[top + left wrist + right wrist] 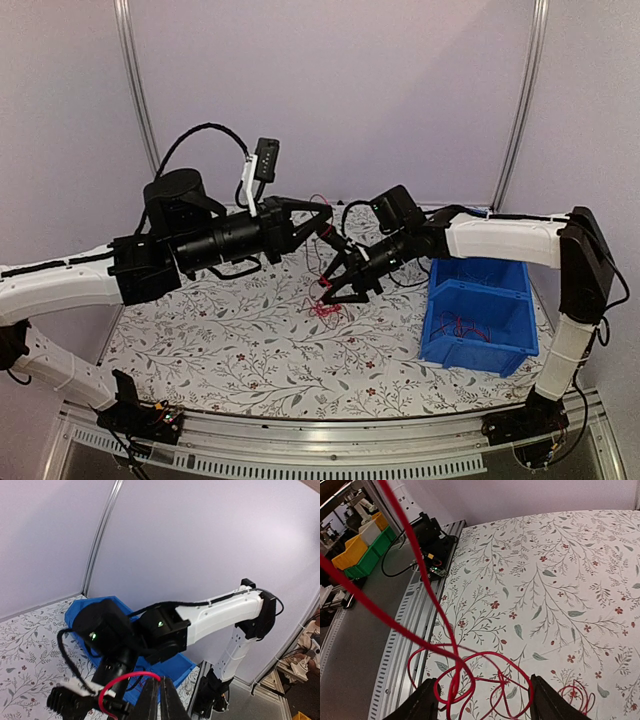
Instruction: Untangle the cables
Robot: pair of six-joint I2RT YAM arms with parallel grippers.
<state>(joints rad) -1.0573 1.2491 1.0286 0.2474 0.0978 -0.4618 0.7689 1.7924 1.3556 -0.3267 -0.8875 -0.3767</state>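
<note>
The cables (326, 306) are a small clump of thin red wires hanging from my left gripper above mid-table. My left gripper (326, 218) is raised above it and shut on a red strand that loops beside its fingers (150, 700) in the left wrist view (116, 683). My right gripper (338, 292) is open, well above the table at the clump. In the right wrist view the red loops (470, 677) lie between its two fingers (427, 702), and taut strands rise up to the left. A small separate red coil (577, 696) lies to the right.
A blue bin (478, 312) with a few thin red wires inside stands at the right of the table. The table's metal rail (415, 625) and its near edge lie well clear of the clump. Coloured crates (360, 547) stand off the table.
</note>
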